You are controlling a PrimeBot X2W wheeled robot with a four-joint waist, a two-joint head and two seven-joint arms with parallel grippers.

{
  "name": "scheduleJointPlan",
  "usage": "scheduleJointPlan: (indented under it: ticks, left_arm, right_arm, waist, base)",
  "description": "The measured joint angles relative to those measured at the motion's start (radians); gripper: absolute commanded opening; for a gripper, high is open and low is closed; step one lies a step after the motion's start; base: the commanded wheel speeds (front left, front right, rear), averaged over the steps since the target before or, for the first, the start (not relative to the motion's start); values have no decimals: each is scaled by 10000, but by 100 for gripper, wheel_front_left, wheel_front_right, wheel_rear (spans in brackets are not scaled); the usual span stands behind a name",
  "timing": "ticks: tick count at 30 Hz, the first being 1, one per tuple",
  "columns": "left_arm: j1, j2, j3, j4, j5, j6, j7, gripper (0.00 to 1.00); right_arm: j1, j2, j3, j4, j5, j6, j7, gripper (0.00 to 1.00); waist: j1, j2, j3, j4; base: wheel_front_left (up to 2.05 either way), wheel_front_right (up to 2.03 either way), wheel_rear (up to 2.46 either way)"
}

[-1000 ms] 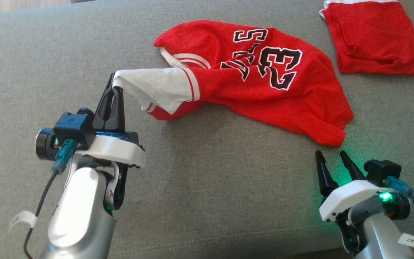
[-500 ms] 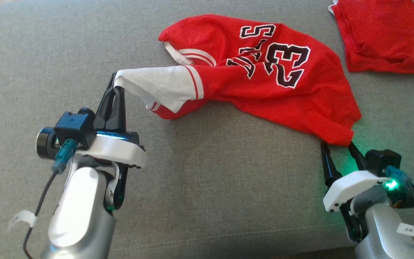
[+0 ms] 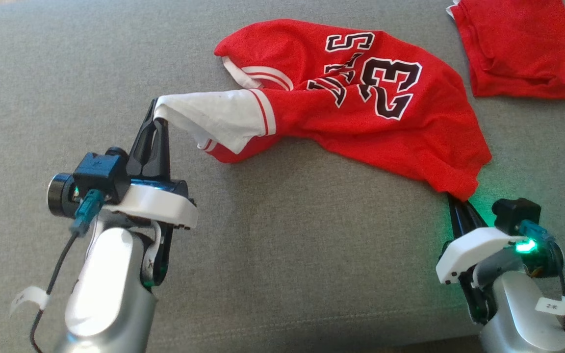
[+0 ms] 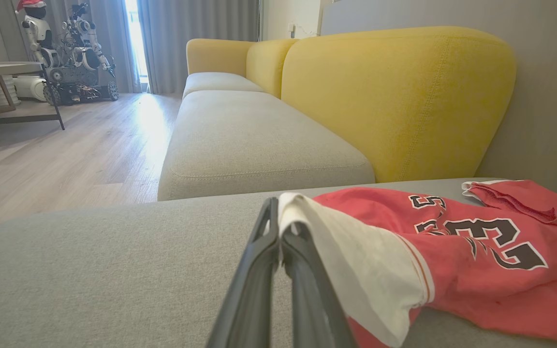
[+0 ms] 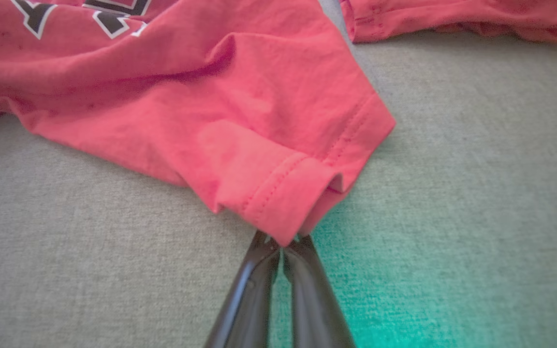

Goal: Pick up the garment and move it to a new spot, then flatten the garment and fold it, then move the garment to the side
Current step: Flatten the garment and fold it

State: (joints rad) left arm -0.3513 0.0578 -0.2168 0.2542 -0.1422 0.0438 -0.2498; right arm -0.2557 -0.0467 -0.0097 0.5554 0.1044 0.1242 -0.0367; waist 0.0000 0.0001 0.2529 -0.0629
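Garment lay rumpled on the grey cushion toward twelve o'clock. Left gripper clenched its white sleeve at nine o'clock; right gripper pinched the hem corner at four. Flattening, folding and setting aside all remained.

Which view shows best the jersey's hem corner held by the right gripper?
Right wrist view: the hem corner is close, stitching clear, pinched in the right gripper. Head view shows it small; left wrist view shows the jersey's sleeve and number.
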Motion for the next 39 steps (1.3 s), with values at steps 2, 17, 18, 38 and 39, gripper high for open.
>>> scheduleJointPlan:
  ticks: [2,17,18,38,39]
  left_arm:
    - [1,0,13,10,2,0,0,0]
    - [451,54,334,-403,194,12,0,0]
    - [451,81,347,-508,224,12,0,0]
    - [-484,1624,1223,-4857,431,-6,1141,0]
    - [-484,1714,1243,-5068,445,-40,1298,0]
  right_arm:
    - [5,0,13,8,-2,0,2,0]
    - [400,-2499,2520,-3682,2228,0,2725,0]
    - [353,-2853,2564,-4134,2579,0,2951,0]
    - [-2856,-5323,2169,-6748,6571,0,4989,0]
    - [-2850,-5336,2107,-6792,6717,0,5141,0]
  waist:
    - [0,0,-33,-15]
    - [0,0,-1169,-34]
    - [0,0,-1265,-12]
    - [0,0,-3002,986]
    - [0,0,-3037,1015]
  base:
    - [0,0,0]
    - [0,0,0]
    - [0,0,0]
    - [0,0,0]
    - [0,0,0]
